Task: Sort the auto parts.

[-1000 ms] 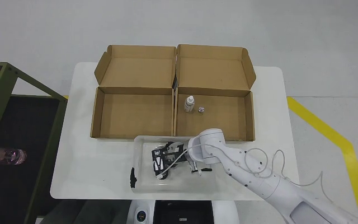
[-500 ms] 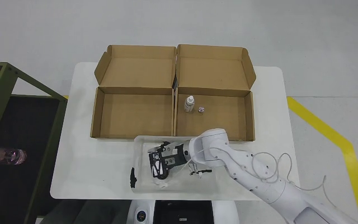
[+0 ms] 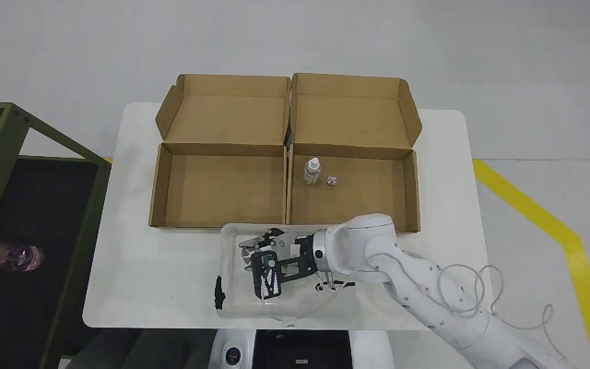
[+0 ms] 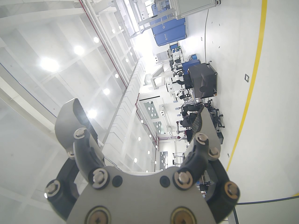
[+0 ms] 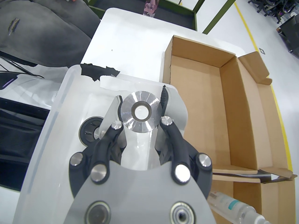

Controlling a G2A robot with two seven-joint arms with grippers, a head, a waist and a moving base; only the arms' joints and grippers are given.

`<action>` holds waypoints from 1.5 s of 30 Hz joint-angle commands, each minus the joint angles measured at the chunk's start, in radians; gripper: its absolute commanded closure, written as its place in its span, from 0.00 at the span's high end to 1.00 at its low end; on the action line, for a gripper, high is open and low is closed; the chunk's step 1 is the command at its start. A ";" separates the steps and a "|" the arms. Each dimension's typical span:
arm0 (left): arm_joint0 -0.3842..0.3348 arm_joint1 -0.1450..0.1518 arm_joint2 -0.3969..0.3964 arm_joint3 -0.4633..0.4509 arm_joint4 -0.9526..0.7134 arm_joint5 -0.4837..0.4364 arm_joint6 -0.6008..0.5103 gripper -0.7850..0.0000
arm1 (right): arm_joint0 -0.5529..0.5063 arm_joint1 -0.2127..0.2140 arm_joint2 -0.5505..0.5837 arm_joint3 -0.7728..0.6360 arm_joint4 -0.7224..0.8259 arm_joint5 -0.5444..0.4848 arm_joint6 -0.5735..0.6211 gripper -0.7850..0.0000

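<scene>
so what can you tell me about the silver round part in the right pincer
The silver round part is a shiny machined-metal disc with a round hole through its centre and faint radial streaks on its face. The right pincer is shut on it, one finger against each side of its rim. Its flat face is turned toward the wrist camera, and it sits within the outline of the clear plastic bin, beside a dark ring-shaped part.
</scene>
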 commanded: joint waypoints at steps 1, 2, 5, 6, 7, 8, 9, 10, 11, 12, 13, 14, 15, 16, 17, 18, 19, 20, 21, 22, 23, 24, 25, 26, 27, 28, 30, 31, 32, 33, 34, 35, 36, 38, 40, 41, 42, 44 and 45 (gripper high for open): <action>0.000 0.000 0.000 0.000 0.000 0.000 0.000 1.00 | -0.005 0.003 0.012 -0.009 -0.012 0.000 -0.019 0.00; 0.000 0.000 0.000 0.000 0.000 0.000 0.000 1.00 | -0.008 0.004 0.019 -0.013 -0.019 0.001 -0.029 0.00; 0.000 0.000 0.000 0.000 0.000 0.000 0.000 1.00 | -0.016 0.009 0.041 -0.029 -0.039 0.008 -0.064 0.00; 0.000 0.000 0.000 0.000 0.000 0.000 0.000 1.00 | -0.019 0.011 0.050 -0.032 -0.046 0.011 -0.074 0.00; 0.000 0.000 0.000 0.000 0.000 0.000 0.000 1.00 | -0.022 0.012 0.058 -0.037 -0.052 0.014 -0.083 0.00; 0.000 0.000 0.000 0.000 0.000 0.000 0.000 1.00 | -0.025 0.014 0.066 -0.040 -0.058 0.017 -0.092 0.00; 0.000 0.000 0.000 0.000 0.000 0.000 0.000 1.00 | -0.027 0.015 0.073 -0.042 -0.063 0.018 -0.100 0.00; 0.000 0.000 0.000 0.000 0.000 0.000 0.000 1.00 | -0.029 0.016 0.081 -0.044 -0.067 0.021 -0.108 0.00; 0.000 0.000 0.000 0.000 0.000 0.000 0.000 1.00 | -0.031 0.017 0.087 -0.045 -0.071 0.023 -0.116 0.00; 0.000 0.000 0.000 0.000 0.000 0.000 0.000 1.00 | -0.032 0.018 0.093 -0.045 -0.074 0.026 -0.123 0.00; 0.000 0.000 0.000 0.000 0.000 0.000 0.000 1.00 | -0.032 0.018 0.099 -0.043 -0.075 0.030 -0.131 0.00; 0.000 0.000 0.000 0.000 0.000 0.000 0.000 1.00 | -0.032 0.019 0.104 -0.040 -0.075 0.032 -0.137 0.00; 0.000 0.000 0.000 0.000 0.000 0.000 0.000 1.00 | -0.030 0.019 0.108 -0.037 -0.077 0.034 -0.143 0.00; 0.000 0.000 0.000 0.000 0.000 0.000 0.000 1.00 | -0.028 0.018 0.111 -0.032 -0.077 0.037 -0.148 0.00; 0.000 0.000 0.000 0.000 0.000 0.000 0.000 1.00 | -0.026 0.018 0.113 -0.027 -0.077 0.040 -0.154 0.00; 0.000 0.000 0.000 0.000 0.000 0.000 0.000 1.00 | -0.023 0.017 0.114 -0.021 -0.075 0.043 -0.159 0.00; 0.000 0.000 0.000 0.000 0.000 0.000 0.000 1.00 | -0.019 0.016 0.115 -0.015 -0.073 0.045 -0.164 0.00; 0.000 0.000 0.000 0.000 0.000 0.000 0.000 1.00 | -0.015 0.015 0.115 -0.008 -0.070 0.048 -0.168 0.00; 0.000 0.000 0.000 0.000 0.000 0.000 0.000 1.00 | -0.011 0.013 0.115 -0.001 -0.066 0.050 -0.172 0.00; 0.000 0.000 0.000 0.000 0.000 0.000 0.000 1.00 | -0.005 0.012 0.114 0.007 -0.061 0.052 -0.175 0.00; 0.000 0.000 0.000 0.000 0.000 0.000 0.000 1.00 | 0.001 0.010 0.113 0.016 -0.056 0.053 -0.177 0.00; 0.000 0.000 0.000 0.000 0.000 0.000 0.000 1.00 | 0.007 0.008 0.111 0.026 -0.051 0.055 -0.178 0.00; 0.000 0.000 0.000 0.000 0.000 0.000 0.000 1.00 | 0.014 0.006 0.109 0.036 -0.047 0.058 -0.178 0.00; 0.000 0.000 0.000 0.000 0.000 0.000 0.000 1.00 | 0.022 0.004 0.107 0.046 -0.043 0.061 -0.176 0.00; 0.000 0.000 0.000 0.000 0.000 0.000 0.000 1.00 | 0.029 0.001 0.104 0.056 -0.038 0.065 -0.173 0.00; 0.000 0.000 0.000 0.000 0.000 0.000 0.000 1.00 | 0.038 -0.002 0.100 0.067 -0.034 0.068 -0.169 0.00; 0.000 0.000 0.000 0.000 0.000 0.000 0.000 1.00 | 0.058 -0.008 0.093 0.093 -0.021 0.076 -0.157 0.00; 0.000 0.000 0.000 0.000 0.000 0.000 0.000 1.00 | 0.069 -0.011 0.089 0.107 -0.013 0.080 -0.149 0.00; 0.000 0.000 0.000 0.000 0.000 0.000 0.000 1.00 | 0.080 -0.015 0.084 0.120 -0.003 0.084 -0.142 0.00; 0.000 0.000 0.000 0.000 0.000 0.000 0.000 1.00 | 0.091 -0.019 0.078 0.132 0.005 0.088 -0.134 0.00; 0.000 0.000 0.000 0.000 0.000 0.000 0.000 1.00 | 0.102 -0.023 0.073 0.145 0.013 0.093 -0.125 0.00; 0.000 0.000 0.000 0.000 0.000 0.000 0.000 1.00 | 0.112 -0.027 0.068 0.159 0.023 0.098 -0.117 0.00; 0.000 0.000 0.000 0.000 0.000 0.000 0.000 1.00 | 0.123 -0.031 0.062 0.172 0.033 0.101 -0.110 0.00; 0.000 0.000 0.000 0.000 0.000 0.000 0.000 1.00 | 0.147 -0.040 0.051 0.198 0.047 0.111 -0.092 0.00; 0.000 0.000 0.000 0.000 0.000 0.000 0.000 1.00 | 0.172 -0.048 0.039 0.224 0.050 0.123 -0.067 0.00; 0.000 0.000 0.000 0.000 0.000 0.000 0.000 1.00 | 0.185 -0.052 0.032 0.231 0.045 0.131 -0.049 0.00; 0.000 0.000 0.000 0.000 0.000 0.000 0.000 1.00 | 0.196 -0.057 0.024 0.240 0.048 0.136 -0.038 0.00; 0.000 0.000 0.000 0.000 0.000 0.000 0.000 1.00 | 0.219 -0.067 0.010 0.265 0.059 0.146 -0.020 0.00; 0.000 0.000 0.000 0.000 0.000 0.000 0.000 1.00 | 0.229 -0.073 0.002 0.282 0.070 0.147 -0.016 0.00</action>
